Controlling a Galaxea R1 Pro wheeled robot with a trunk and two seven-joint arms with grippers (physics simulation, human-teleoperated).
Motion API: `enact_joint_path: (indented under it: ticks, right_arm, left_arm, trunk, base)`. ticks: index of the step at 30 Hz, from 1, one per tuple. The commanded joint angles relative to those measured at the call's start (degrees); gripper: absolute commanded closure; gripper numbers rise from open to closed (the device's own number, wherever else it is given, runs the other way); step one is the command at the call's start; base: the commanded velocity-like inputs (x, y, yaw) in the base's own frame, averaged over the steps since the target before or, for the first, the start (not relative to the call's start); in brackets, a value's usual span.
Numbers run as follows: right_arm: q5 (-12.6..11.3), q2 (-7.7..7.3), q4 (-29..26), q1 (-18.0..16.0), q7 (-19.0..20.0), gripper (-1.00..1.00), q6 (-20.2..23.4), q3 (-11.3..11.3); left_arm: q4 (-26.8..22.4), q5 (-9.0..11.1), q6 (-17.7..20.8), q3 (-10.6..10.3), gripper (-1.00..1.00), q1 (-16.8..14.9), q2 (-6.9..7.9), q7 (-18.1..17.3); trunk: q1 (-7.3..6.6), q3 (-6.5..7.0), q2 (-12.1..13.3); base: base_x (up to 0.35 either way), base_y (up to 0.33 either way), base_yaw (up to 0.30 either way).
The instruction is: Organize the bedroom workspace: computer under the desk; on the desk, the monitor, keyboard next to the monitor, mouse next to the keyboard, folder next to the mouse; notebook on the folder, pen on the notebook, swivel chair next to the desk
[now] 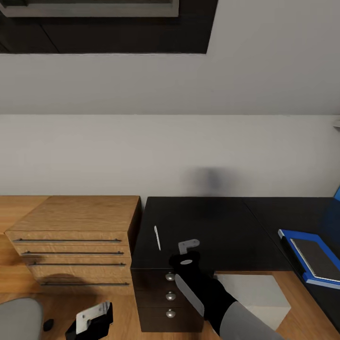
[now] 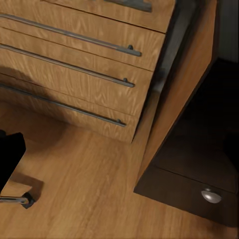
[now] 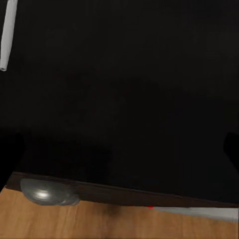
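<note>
Over the front edge of the black desk (image 1: 208,226), the right pincer (image 1: 189,245) hovers; how wide it stands cannot be told. A white pen (image 1: 157,237) lies flat on the desk just beside it, toward the wooden chest of drawers (image 1: 75,245). Well off to its other side, a dark notebook (image 1: 317,257) rests on the blue folder (image 1: 302,255). The grey computer (image 1: 257,293) sits under the desk. The left pincer (image 1: 92,318) hangs low over the floor (image 2: 84,189), its opening unclear.
</note>
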Motion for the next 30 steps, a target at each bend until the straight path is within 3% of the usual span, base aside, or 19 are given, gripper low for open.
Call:
enact_joint_path:
  ticks: [1,2,6,9,16,24,30]
  right_arm:
    - [-0.42,-0.02,-0.02,-0.09,-0.46,-1.0,0.16,0.24]
    - [0.22,0.27,2.95,-1.45,0.66,-1.0,-1.84,0.19]
    - [0.6,0.48,5.06,-2.65,1.46,-1.0,-3.27,0.12]
    - [0.65,0.55,5.52,-3.04,1.72,-1.0,-3.83,0.08]
    - [0.62,0.58,4.02,-3.21,1.77,-1.0,-4.06,0.03]
    - [0.59,0.6,3.19,-3.23,1.74,-1.0,-4.06,0.08]
    - [0.54,0.61,3.11,-3.23,1.75,-1.0,-4.03,0.15]
  left_arm:
    - [-0.16,0.54,0.26,-0.07,-1.0,0.0,0.01,0.32]
    - [-3.51,0.57,5.04,-0.08,-1.0,0.02,0.04,0.42]
    - [-5.77,0.95,10.87,-0.01,-1.0,-0.22,-0.05,0.54]
    - [-6.54,2.59,13.83,0.03,-1.0,-1.54,-0.49,0.6]
    - [-6.79,4.77,14.96,0.0,-1.0,-2.63,-1.29,0.63]
    - [-6.7,5.04,15.04,0.46,-1.0,-2.79,-1.12,0.42]
    - [-6.71,5.05,15.07,1.27,-1.0,-2.81,-1.0,0.38]
  trunk:
    - [0.01,-0.06,-0.04]
    - [0.01,-0.06,-0.04]
    - [0.01,-0.06,-0.04]
    - [0.01,-0.06,-0.04]
    - [0.01,-0.06,-0.04]
    - [0.01,-0.06,-0.04]
    - [0.01,-0.17,-0.04]
  base:
    - [0.0,0.0,0.0]
    - [0.0,0.0,0.0]
    - [0.0,0.0,0.0]
    - [0.0,0.0,0.0]
    - [0.0,0.0,0.0]
    - [0.0,0.0,0.005]
    - [0.0,0.0,0.213]
